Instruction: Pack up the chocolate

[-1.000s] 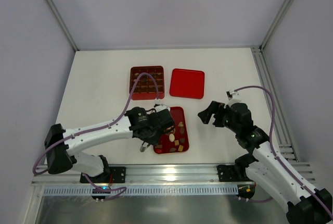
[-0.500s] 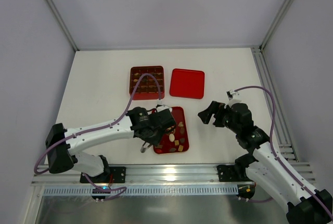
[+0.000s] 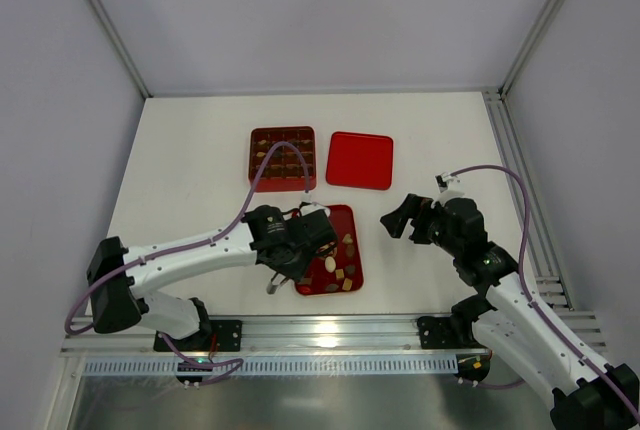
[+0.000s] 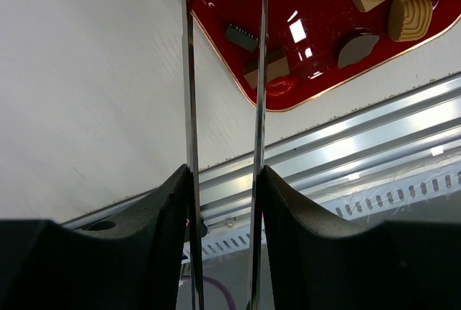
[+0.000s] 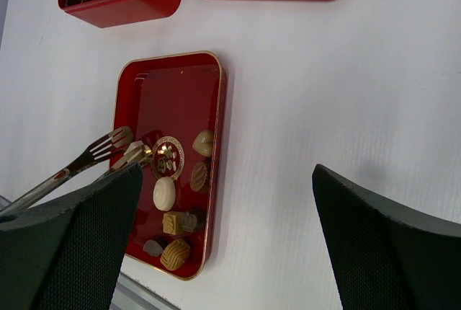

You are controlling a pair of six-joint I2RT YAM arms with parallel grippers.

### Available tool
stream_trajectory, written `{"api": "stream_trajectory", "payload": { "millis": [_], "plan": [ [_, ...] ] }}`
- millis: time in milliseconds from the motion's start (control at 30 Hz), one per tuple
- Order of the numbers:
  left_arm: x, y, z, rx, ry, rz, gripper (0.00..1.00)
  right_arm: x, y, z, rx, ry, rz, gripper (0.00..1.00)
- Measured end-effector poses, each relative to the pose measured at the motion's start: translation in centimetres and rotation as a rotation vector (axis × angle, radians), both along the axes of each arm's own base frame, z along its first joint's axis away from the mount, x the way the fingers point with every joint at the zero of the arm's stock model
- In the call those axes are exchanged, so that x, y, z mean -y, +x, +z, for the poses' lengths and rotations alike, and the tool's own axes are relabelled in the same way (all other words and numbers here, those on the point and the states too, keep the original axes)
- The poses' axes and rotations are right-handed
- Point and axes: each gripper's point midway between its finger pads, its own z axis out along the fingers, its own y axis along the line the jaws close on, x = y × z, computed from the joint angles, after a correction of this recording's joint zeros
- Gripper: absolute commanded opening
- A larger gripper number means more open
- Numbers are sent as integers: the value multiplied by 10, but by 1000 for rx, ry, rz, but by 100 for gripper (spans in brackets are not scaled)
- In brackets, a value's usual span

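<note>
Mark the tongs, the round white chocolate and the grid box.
tongs (image 5: 108, 144), right wrist view, upper forked tip
round white chocolate (image 5: 164, 193), right wrist view, its top
grid box (image 5: 122, 9), right wrist view, near wall

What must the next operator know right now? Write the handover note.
Left gripper: shut on the tongs, tips over the tray, apparently empty.
Right gripper: open, empty, hovering right of the tray.
Chocolate: some pieces in the grid box, several loose on the tray.
To do: move those into the box. The lid lies beside it.
</note>
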Motion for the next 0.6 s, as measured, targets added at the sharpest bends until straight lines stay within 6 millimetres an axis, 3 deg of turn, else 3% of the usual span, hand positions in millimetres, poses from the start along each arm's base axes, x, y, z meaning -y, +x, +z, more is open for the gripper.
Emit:
{"api": "stream_trajectory", "payload": {
  "millis": [600],
  "plan": [
    [-2, -2, 8, 7, -22, -25, 42, 0, 0, 1, 3, 2, 0, 100]
  ]
}}
